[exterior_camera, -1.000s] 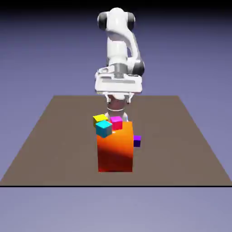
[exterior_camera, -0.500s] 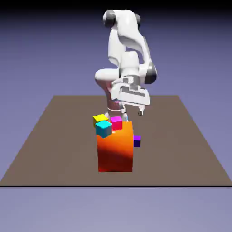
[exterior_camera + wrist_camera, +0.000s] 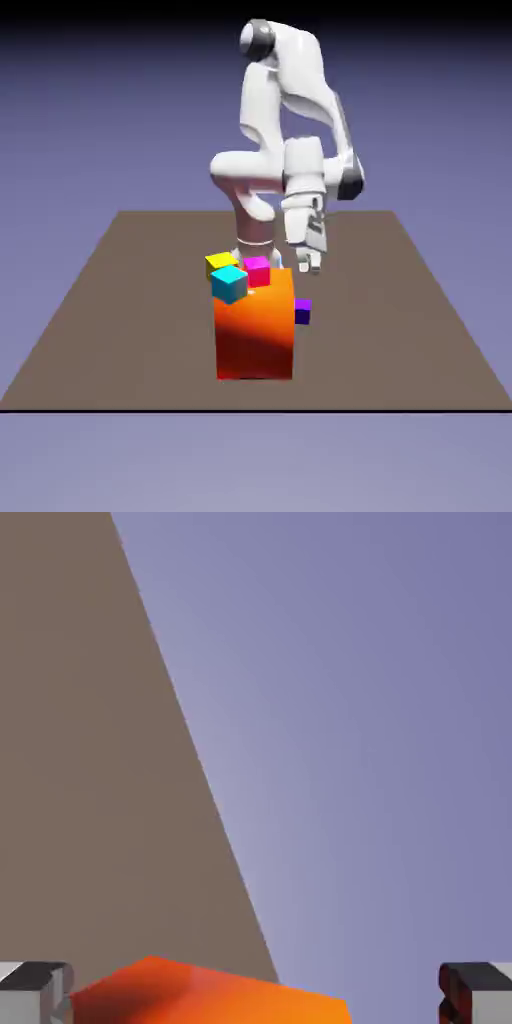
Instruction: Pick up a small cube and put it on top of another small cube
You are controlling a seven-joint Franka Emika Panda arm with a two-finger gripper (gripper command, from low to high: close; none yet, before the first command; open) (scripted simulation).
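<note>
The small cube (image 3: 302,311) is tiny and purple, and rests on the table against the right side of a big orange block (image 3: 255,325) in the exterior view. My gripper (image 3: 308,262) hangs open and empty above and slightly behind it, beside the block's upper right corner, touching nothing. In the hand view the two grey fingertips (image 3: 35,992) stand wide apart around the gripper's (image 3: 256,994) centre line. Only the orange block's top (image 3: 210,997) shows low between them, at a distance. The small cube is out of sight in the hand view.
A cyan cube (image 3: 229,283), a magenta cube (image 3: 257,270) and a yellow cube (image 3: 220,264) cluster at the orange block's top left. The brown table (image 3: 400,300) stretches around them; its edge (image 3: 190,752) crosses the hand view diagonally against the blue-violet backdrop.
The hand has swung toward the exterior view's right, turned about its axis and dropped a little, from behind the block to beside its right top corner. The cubes have not moved.
</note>
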